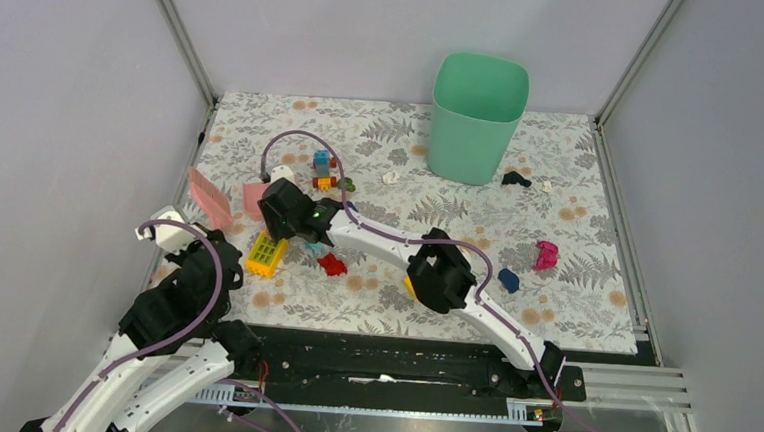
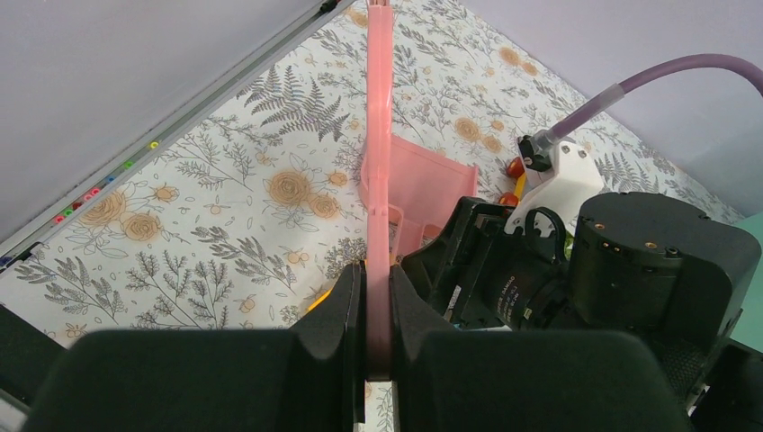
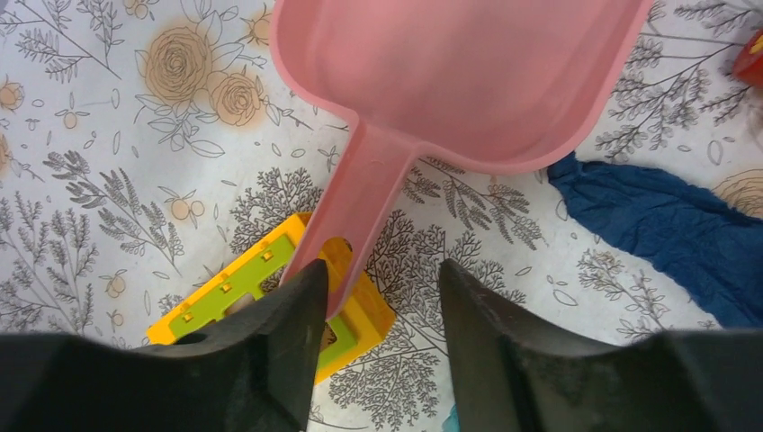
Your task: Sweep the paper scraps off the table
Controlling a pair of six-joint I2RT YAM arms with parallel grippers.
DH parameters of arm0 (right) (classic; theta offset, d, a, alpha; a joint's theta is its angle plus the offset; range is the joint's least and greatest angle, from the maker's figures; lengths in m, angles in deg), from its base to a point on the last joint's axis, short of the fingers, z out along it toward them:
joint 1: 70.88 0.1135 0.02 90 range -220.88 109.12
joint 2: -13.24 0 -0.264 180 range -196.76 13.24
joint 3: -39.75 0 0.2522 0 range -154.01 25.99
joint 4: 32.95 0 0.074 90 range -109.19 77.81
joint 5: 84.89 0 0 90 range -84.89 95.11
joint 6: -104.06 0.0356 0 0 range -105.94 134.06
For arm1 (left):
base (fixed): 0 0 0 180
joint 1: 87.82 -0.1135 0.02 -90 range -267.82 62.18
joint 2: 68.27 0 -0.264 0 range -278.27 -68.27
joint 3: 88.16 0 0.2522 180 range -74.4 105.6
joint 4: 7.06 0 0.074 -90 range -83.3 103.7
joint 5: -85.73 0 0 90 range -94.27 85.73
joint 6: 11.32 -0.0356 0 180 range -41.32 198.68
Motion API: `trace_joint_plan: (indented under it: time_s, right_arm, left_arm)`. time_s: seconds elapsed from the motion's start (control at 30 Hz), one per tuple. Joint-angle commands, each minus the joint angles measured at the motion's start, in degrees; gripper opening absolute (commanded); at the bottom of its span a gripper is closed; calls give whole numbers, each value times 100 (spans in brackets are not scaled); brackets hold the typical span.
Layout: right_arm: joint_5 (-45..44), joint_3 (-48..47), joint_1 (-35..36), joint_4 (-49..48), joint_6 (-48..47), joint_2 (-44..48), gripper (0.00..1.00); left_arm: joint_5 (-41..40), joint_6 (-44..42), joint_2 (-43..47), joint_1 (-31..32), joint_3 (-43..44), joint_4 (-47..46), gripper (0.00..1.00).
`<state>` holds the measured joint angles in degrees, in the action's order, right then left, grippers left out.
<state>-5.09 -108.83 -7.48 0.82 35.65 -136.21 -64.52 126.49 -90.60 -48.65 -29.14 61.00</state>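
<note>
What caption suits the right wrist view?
Open right claw straddles the handle of the pink scoop, above a yellow-green brick on the floral table.

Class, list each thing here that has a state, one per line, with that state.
Left gripper: shut on the thin flat pink plastic tool.
Right gripper: open, fingers either side of the handle of the pink plastic scoop.
Mint green plastic bin: upright, no lid.
Small white crumpled paper scraps: loose on the leaf-printed table, not yet swept.
</note>
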Motion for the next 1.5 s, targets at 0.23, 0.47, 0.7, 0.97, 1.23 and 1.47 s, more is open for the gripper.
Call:
trace_joint_plan:
  time_s: [0.23,0.47,0.7,0.97,1.23,1.47]
  right_arm:
    - [-624,31,11,-273,-206,68,37]
    - [-493,245,-11,-387,-356,219,33]
    - [-473,342,-110,-391,-400,286,16]
    - [-115,363,-220,-451,-786,769,0]
    - [806,1661,-351,-435,-1572,2143,0]
    - [1074,3528,-492,76,-2495,3791,0]
  left_arm:
    - [-67,-70,2,-41,-25,-236,0]
    - [-42,-99,-27,-36,-11,-245,0]
    - [13,-193,16,-38,-48,-332,0]
    - [4,-193,26,-33,-43,-332,0]
    - [48,-192,90,-34,-47,-328,0]
    - [43,-187,146,-38,-40,-338,0]
